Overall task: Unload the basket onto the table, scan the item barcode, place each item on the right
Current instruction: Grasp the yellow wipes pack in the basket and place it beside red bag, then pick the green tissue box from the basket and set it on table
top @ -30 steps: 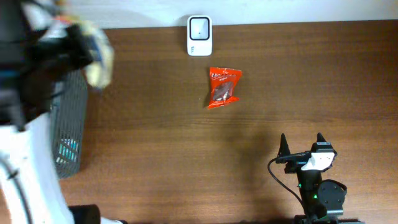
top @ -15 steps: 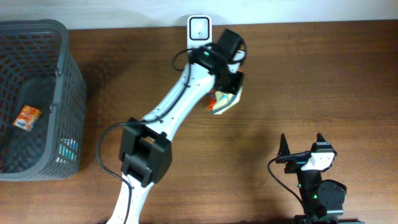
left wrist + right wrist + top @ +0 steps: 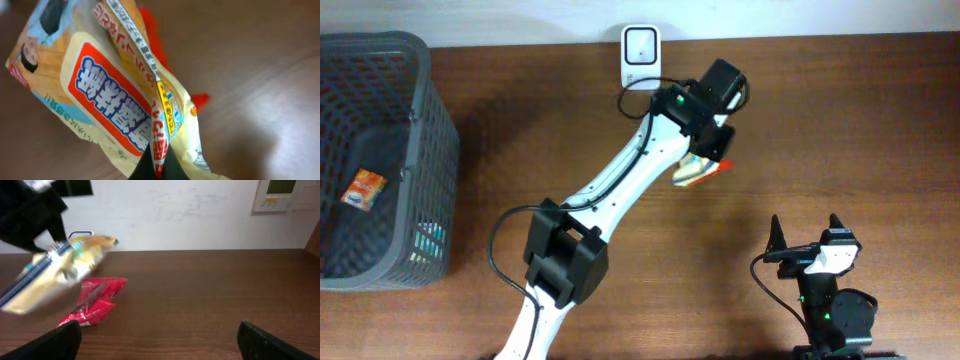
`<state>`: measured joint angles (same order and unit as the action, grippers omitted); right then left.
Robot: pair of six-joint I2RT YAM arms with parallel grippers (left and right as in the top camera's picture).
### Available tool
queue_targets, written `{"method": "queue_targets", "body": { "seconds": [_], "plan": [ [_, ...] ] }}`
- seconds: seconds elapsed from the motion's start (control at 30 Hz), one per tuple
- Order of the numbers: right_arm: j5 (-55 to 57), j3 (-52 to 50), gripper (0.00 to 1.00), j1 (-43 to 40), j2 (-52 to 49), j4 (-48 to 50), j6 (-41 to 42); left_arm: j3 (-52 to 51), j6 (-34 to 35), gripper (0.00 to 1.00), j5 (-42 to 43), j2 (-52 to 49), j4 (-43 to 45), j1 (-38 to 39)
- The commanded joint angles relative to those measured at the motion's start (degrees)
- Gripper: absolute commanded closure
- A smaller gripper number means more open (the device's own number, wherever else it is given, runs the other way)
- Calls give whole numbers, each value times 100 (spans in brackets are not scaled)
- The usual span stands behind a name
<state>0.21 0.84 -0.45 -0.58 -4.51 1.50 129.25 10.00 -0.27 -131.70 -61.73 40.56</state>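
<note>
Yellow packet [image 3: 690,172] shifted right, further from scanner [image 3: 641,44]; left tool [image 3: 157,167] clamped shut on it; right tool [image 3: 805,228] spread wide, empty; barcode judged not yet presented.

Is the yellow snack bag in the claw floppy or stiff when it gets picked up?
Probably floppy: the yellow bag is creased and hangs bent from the left claw, which pinches just its seam. It is likely light, since that small pinch holds it up off the table. Its shiny wrapper may be a bit slippery.
</note>
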Motion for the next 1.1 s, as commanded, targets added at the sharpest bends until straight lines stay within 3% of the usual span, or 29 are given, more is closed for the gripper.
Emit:
{"method": "queue_targets", "body": {
  "seconds": [0.0, 0.17, 0.23, 0.3, 0.4, 0.53, 0.57, 0.6, 0.63, 0.8, 0.93, 1.0, 1.07],
  "plan": [
    [48, -52, 2, -33, 37, -15, 46, 573, -107, 100, -575, 553, -588, -590],
    [48, -52, 1, -33, 37, -15, 48, -39, 866, 100, -166, 496, -1633, -1084],
    [48, -52, 2, -33, 37, -15, 46, -557, 863, 100, 63, 496, -1401, -1045],
    [48, -52, 1, -33, 37, -15, 46, -1381, 863, 100, 313, 496, -627, -868],
    [48, -52, 2, -33, 37, -15, 46, -2026, 367, 100, 310, 496, 426, -566],
    [48, -52, 2, -33, 37, -15, 48, -2033, -481, 98, 310, 501, 619, -219],
    [48, -52, 2, -33, 37, -15, 46, -2006, -737, 77, 299, 511, 608, -142],
    [48, -52, 1, -33, 37, -15, 46, -1904, -730, 44, 256, 542, 546, -129],
    [48, -52, 1, -33, 37, -15, 46, -1692, -730, 1, 219, 590, 422, -138],
    [48, -52, 1, -33, 37, -15, 46, 481, -474, 1, -391, 918, -807, -649],
    [48, -52, 2, -33, 37, -15, 46, 2312, -402, 1, -409, 1305, -1775, -1558],
    [48, -52, 2, -33, 37, -15, 48, 2881, -372, 1, -678, 1587, -2249, -2297],
    [48, -52, 2, -33, 37, -15, 46, 2970, 297, 1, -1692, 1873, -2769, -3318]
  ]
}}
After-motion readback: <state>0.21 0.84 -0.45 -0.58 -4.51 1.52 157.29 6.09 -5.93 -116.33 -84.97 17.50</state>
